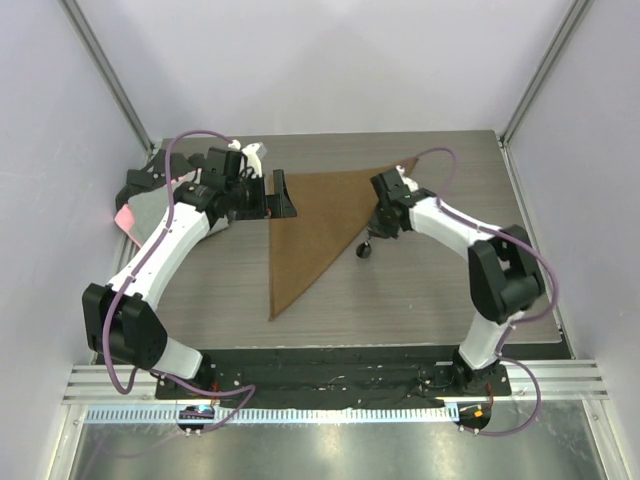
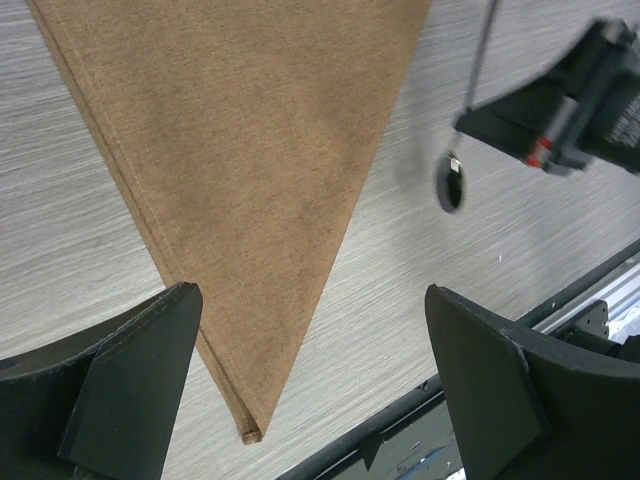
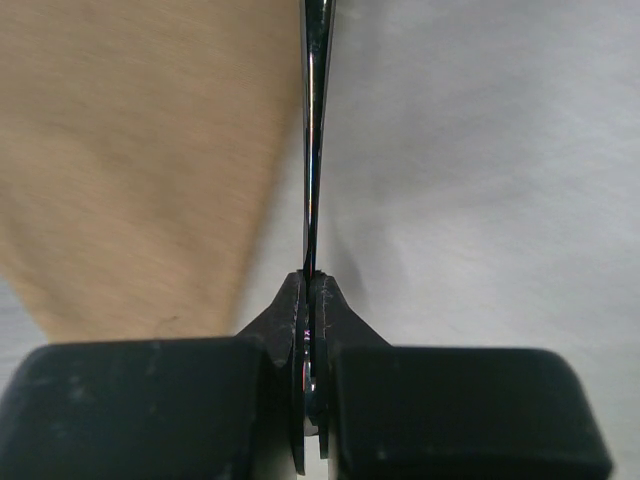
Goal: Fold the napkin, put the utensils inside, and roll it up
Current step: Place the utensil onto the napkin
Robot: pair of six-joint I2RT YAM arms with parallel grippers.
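The brown napkin [image 1: 315,225] lies folded into a triangle on the table, with its long point toward the near edge. It also shows in the left wrist view [image 2: 240,150] and in the right wrist view [image 3: 130,150]. My left gripper [image 1: 283,196] is open and empty, hovering at the napkin's far left corner; its fingers [image 2: 130,385] stand wide apart. My right gripper [image 1: 382,228] is shut on the slim black utensil [image 3: 314,130] at the napkin's right edge. The utensil's rounded head [image 1: 366,250] hangs just off the cloth and also shows in the left wrist view [image 2: 450,186].
A grey cloth with a pink edge [image 1: 140,212] lies at the far left under the left arm, with black items [image 1: 140,180] behind it. A white piece [image 1: 252,152] sits on the left gripper. The black base rail [image 1: 340,352] runs along the near edge.
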